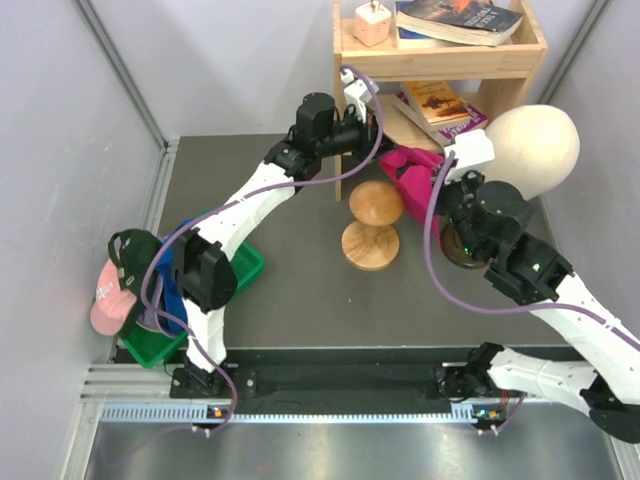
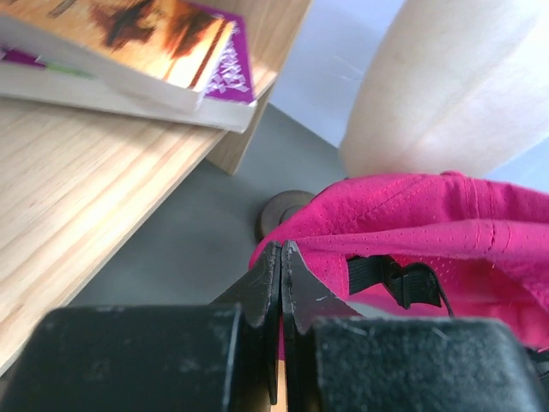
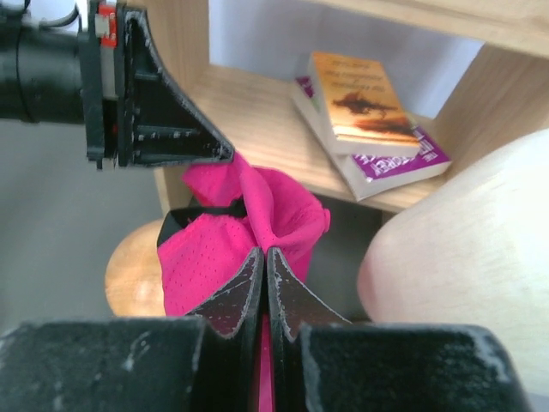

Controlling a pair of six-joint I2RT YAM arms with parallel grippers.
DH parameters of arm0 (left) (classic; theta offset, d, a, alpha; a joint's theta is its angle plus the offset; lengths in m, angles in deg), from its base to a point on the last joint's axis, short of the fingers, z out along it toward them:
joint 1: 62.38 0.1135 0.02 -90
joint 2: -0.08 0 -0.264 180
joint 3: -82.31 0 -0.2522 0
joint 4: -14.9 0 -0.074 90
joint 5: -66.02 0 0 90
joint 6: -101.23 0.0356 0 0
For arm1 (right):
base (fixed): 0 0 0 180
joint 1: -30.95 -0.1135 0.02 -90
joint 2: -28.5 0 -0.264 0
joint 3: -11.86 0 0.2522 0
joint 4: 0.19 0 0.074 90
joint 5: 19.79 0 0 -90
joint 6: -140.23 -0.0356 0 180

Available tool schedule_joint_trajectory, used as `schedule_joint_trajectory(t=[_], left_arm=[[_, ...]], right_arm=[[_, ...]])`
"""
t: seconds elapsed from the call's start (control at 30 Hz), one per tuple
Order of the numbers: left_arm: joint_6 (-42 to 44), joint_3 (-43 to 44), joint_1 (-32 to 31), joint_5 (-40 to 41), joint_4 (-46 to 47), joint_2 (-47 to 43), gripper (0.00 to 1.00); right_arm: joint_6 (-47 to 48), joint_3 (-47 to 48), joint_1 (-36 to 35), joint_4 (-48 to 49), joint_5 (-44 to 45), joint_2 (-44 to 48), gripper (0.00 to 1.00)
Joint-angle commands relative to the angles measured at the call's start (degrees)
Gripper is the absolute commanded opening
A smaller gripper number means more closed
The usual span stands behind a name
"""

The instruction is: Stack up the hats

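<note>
The bright pink hat point(image 1: 408, 168) hangs bunched between both grippers, below the shelf and above the wooden stand. My left gripper point(image 1: 378, 135) is shut on its upper edge, and in the left wrist view the tips point(image 2: 281, 249) meet against the pink mesh point(image 2: 429, 223). My right gripper point(image 1: 432, 180) is shut on the hat's fabric point(image 3: 214, 249); pink shows between its jaws point(image 3: 264, 253). The left gripper's tip point(image 3: 227, 154) pulls the fabric to a peak. A pale pink cap point(image 1: 108, 295), a dark green cap point(image 1: 135, 250) and a blue cap point(image 1: 175, 275) lie piled at the far left.
A wooden shelf point(image 1: 440, 60) with books point(image 1: 440, 105) stands at the back. The cream mannequin head point(image 1: 535, 145) is right of the hat. The mushroom-shaped wooden stand point(image 1: 373, 225) is just below it. A green tray point(image 1: 245, 265) holds the left pile.
</note>
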Motion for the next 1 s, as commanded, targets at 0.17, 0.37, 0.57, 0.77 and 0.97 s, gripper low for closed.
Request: schedule_joint_trajectory(t=[0.17,0.37,0.57,0.77,0.97], left_arm=[[-2.3,-9.4,6.6,4.5,3.1,-4.5,0.0],[-4.8,-19.7,9.6,5.7,4.9,-10.8,0.0],[-7.9,-26.0,12.4,8.0,3.6,-15.2,0.02],[-8.5,-30.9,12.9,13.9,0.4,-22.4,0.52],[-9.6,-36.0,12.9,22.9,-4.9,-32.8,0.86]], right_arm=[[-3.7,-3.0,-0.1,6.0,-5.2,-1.2,0.0],[-5.8,-5.5,-0.9,7.4,-9.2,-2.9,0.0],[-6.5,-6.4,-3.2,8.0,-12.3,-5.1,0.0],[-6.1,-7.6,-5.1,7.9,-13.4,-7.5,0.0],[-6.3,-10.0,-6.3,8.3,-13.7,-9.1,0.0]])
